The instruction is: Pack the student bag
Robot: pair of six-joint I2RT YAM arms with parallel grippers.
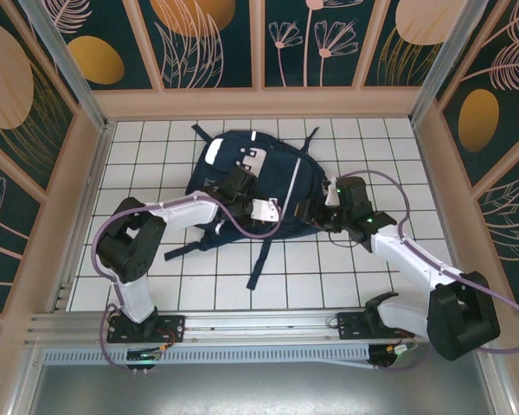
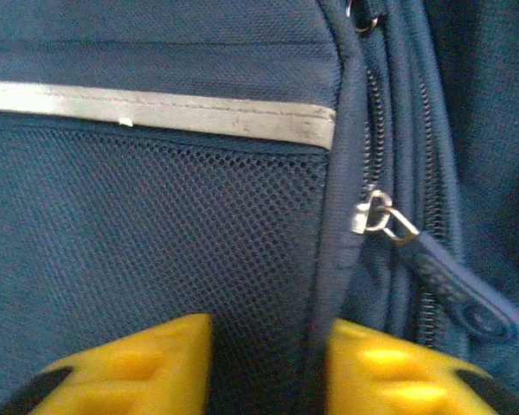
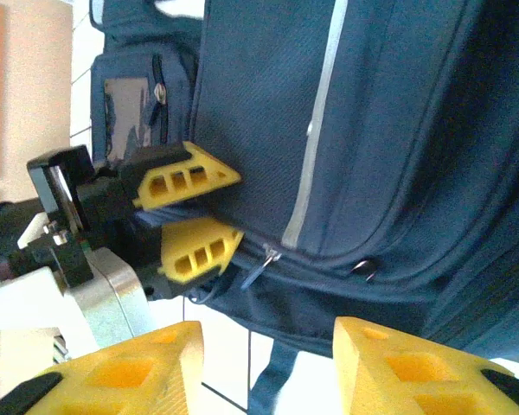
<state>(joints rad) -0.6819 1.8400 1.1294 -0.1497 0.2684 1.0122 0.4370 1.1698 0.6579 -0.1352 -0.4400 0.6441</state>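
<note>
Navy fabric everywhere you look: the student bag (image 1: 277, 164) lies flat on the white gridded table (image 1: 329, 277), upper centre of the overhead frame, with both arms reaching in from the bottom edge. Left gripper (image 3: 239, 206) is at the bag's side seam, left of centre in the right wrist view, its 2 yellow fingers set close with a ridge of fabric between them. Whether that pinch has bitten I cannot tell. Right gripper (image 3: 268, 367) hangs part-way open at the bottom of that frame, nothing between its fingers, just off the bag's lower edge.

My read is that this is the opening step, steadying the bag to get at a zip, with no packing done yet. Zipper pull (image 2: 454, 290) sits right of centre in the left wrist view, just beside the piped seam, and the teeth there look closed. Next move, I'd say, calls for 1 arm to hold the fabric firmly while the other lines its fingers across that small tab, a fiddly target.

Bag itself looks soft and slumped, with a mesh pocket (image 2: 156, 259) under a silver reflective stripe (image 2: 156, 108), a white patch (image 1: 218, 156) at its upper left and dark straps (image 1: 261, 259) trailing toward lower centre
</note>
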